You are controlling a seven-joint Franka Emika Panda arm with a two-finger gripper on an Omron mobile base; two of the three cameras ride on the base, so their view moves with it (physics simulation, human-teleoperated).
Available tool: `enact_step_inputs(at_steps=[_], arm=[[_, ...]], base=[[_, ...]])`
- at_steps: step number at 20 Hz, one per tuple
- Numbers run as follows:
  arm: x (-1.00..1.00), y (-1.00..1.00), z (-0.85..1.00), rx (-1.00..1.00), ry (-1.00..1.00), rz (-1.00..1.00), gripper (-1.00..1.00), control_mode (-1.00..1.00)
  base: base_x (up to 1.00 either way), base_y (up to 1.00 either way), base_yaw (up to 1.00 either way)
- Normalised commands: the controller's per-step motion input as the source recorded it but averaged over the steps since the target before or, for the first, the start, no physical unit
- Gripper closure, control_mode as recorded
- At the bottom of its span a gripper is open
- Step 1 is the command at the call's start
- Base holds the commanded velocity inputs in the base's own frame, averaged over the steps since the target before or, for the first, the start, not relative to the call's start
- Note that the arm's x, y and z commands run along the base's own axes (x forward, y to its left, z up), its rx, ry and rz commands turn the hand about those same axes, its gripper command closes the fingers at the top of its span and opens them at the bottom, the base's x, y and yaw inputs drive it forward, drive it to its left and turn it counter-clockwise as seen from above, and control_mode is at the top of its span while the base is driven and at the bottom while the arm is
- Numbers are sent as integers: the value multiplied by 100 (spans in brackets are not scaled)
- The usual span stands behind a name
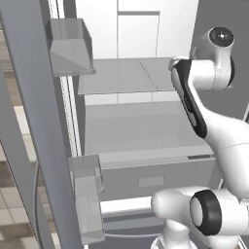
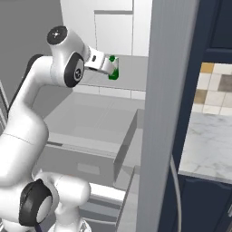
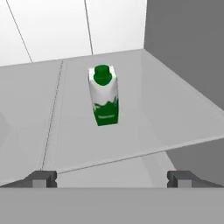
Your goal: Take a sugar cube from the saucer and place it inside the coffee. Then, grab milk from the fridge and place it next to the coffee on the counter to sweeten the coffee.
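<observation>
Flat, even rendered light — soft shadows (slightly pixelated), no glare

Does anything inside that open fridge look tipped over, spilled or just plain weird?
Nothing stands out. The milk carton stands upright on a fridge shelf, cap on, with no spill around it. The open end effector is short of it, not touching.

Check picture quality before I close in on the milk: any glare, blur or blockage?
Hand view: sharp, evenly lit, no glare; milk upright on the fridge shelf, unobstructed beyond the open fingers. Right base view: the arm covers part of the milk. Left base view: flat, shadowless render.
</observation>
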Motion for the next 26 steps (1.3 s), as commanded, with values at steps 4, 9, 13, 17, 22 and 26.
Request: enact_step_inputs(at_steps=[4, 9, 13, 17, 22, 26], arm=[[81, 0, -26, 0, 0, -2, -100, -100], [68, -3, -26, 0, 0, 0, -100, -100], [67, -16, -15, 0, 0, 0, -100, -100], [48, -34, -5, 0, 0, 0, -100, -100], [10, -4, -1, 0, 0, 0, -100, -100], [17, 0, -11, 0, 0, 0, -100, -100]], base=[[0, 0, 0], [0, 0, 0], [0, 0, 0], [0, 0, 0], [0, 0, 0], [0, 0, 0]])
